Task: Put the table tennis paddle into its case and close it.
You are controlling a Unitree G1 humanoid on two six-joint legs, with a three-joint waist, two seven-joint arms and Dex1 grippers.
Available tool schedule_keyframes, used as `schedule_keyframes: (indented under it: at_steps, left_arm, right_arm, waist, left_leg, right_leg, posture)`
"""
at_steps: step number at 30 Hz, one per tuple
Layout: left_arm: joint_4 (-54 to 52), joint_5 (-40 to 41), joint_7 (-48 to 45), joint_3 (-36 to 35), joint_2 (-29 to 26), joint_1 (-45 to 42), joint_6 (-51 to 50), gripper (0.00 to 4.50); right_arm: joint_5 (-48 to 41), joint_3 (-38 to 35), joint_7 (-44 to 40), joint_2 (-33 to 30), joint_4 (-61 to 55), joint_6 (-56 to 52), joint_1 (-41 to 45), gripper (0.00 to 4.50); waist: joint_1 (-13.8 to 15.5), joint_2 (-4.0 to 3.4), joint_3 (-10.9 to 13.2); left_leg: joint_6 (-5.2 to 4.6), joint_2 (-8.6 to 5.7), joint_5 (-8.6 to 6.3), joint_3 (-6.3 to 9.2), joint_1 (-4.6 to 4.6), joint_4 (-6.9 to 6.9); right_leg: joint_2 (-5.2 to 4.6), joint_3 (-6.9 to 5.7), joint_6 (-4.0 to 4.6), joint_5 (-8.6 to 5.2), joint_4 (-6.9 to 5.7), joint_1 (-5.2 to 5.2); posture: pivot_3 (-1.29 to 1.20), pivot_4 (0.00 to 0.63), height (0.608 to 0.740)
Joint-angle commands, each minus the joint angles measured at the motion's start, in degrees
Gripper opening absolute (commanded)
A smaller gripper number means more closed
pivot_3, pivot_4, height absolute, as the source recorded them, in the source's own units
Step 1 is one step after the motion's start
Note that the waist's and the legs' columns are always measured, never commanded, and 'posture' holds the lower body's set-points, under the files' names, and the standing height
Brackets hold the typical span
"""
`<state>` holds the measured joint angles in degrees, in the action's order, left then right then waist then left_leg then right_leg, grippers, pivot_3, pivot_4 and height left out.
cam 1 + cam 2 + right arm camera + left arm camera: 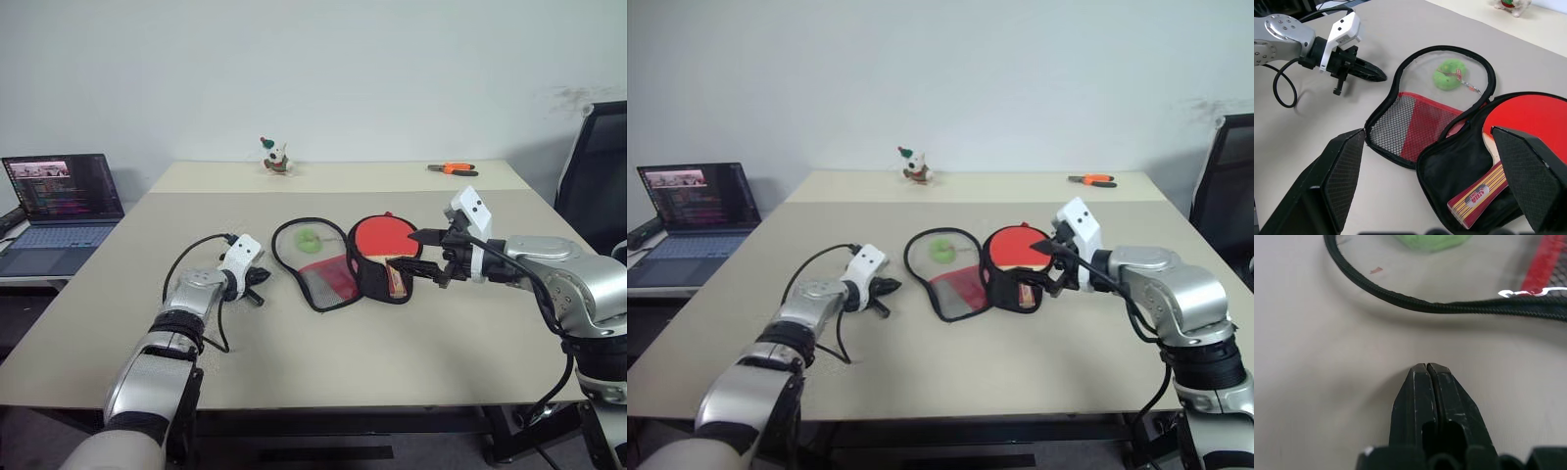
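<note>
Your inventory of surfaces:
- Table (323,343): smooth, matt beige top.
- Case (1449,161): soft black cloth inside, woven black zip edging; its flap, centre frame in your right wrist view, is clear plastic over a red and grey mesh-patterned panel.
- Paddle (1528,120): smooth, matt red rubber face; striped, varnished-looking wooden handle.
- Left gripper (1427,369): scuffed black plastic fingers pressed together.
- Right gripper (424,253): finely textured black finger pads (1342,171), white plastic housing, brushed metal arm shell.
</note>
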<state>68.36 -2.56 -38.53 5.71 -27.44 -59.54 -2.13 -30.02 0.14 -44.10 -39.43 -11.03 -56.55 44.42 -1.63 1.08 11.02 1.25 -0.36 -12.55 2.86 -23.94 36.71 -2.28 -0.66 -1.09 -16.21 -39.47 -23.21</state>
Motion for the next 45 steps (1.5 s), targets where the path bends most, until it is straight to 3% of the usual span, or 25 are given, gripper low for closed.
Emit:
schedule_keyframes:
  at_steps: [1, 15, 22, 27, 36, 42, 45]
  left_arm:
    - [3.1, -1.4, 2.0, -0.6, 2.0, -3.4, 1.8, 0.05]
    - [6.6, -2.8, 3.2, -2.7, 9.8, -17.2, 4.7, 0.05]
    - [7.6, -1.3, 5.4, -5.4, 21.3, -25.4, 5.5, 0.05]
    - [8.0, -1.7, 5.6, -6.5, 24.5, -26.9, 5.8, 0.05]
    - [6.1, 0.6, -1.7, -9.7, 17.6, -23.1, 6.7, 0.05]
    - [-3.0, 6.4, -22.8, -11.6, 9.3, -14.6, 3.6, 0.05]
    - [-12.1, 10.9, -30.4, -12.4, 5.4, -9.8, -4.2, 0.05]
  right_arm:
    - [0.2, -1.5, 0.6, -0.7, -1.4, 1.2, 0.8, 4.50]
    - [-0.7, -4.2, 3.2, -3.4, -3.8, -0.3, -2.3, 4.50]
    - [-0.4, -5.3, 4.7, -4.4, -4.1, -0.7, -3.2, 4.50]
    - [-0.4, -5.9, 6.0, -4.8, -4.6, -1.5, -3.7, 4.50]
    - [1.8, -4.6, 10.0, -1.9, 2.5, -0.4, -2.2, 4.50]
    - [7.0, -2.8, 13.6, 5.1, 19.1, 4.5, 4.0, 4.50]
    - [9.5, -3.0, 15.5, 8.2, 28.1, 7.7, 7.3, 4.50]
  waist:
    - [0.1, 0.01, 0.0]
    - [0.1, 0.19, 0.1]
    - [0.4, 0.25, 0.1]
    - [-0.3, 0.24, 0.1]
    - [-0.7, 0.22, 0.1]
    - [-0.6, 0.22, 0.1]
    - [-0.4, 0.21, 0.1]
  left_leg:
    - [0.00, 0.00, 0.00, 0.01, 0.00, 0.08]
    - [0.00, -0.04, 0.00, -0.04, -0.10, 0.23]
    - [0.00, -0.06, 0.00, -0.02, -0.18, 0.26]
    - [-0.02, -0.09, -0.01, -0.09, -0.19, 0.21]
    - [-0.01, -0.07, -0.01, -0.18, 0.08, 0.20]
    - [0.01, 0.00, 0.00, -0.23, 0.05, 0.25]
    - [0.01, 0.01, 0.00, -0.23, 0.01, 0.23]
  right_leg:
    - [0.00, 0.00, 0.00, 0.00, -0.07, 0.01]
    - [0.00, 0.00, -0.08, 0.03, -0.09, 0.00]
    - [-0.01, -0.04, -0.09, 0.03, -0.06, -0.01]
    - [-0.01, 0.01, -0.14, 0.03, 0.05, -0.01]
    - [0.12, 0.21, -0.11, 0.02, -0.26, -0.03]
    - [0.06, 0.18, -0.09, 0.02, -0.38, -0.07]
    - [0.06, 0.18, -0.08, 0.02, -0.34, -0.09]
  posture:
    - [0.00, 0.150, 0.740]
    - [0.00, 0.150, 0.740]
    - [0.00, 0.150, 0.740]
    - [0.00, 0.150, 0.740]
    - [0.00, 0.150, 0.740]
    - [0.00, 0.150, 0.740]
    - [0.00, 0.150, 0.740]
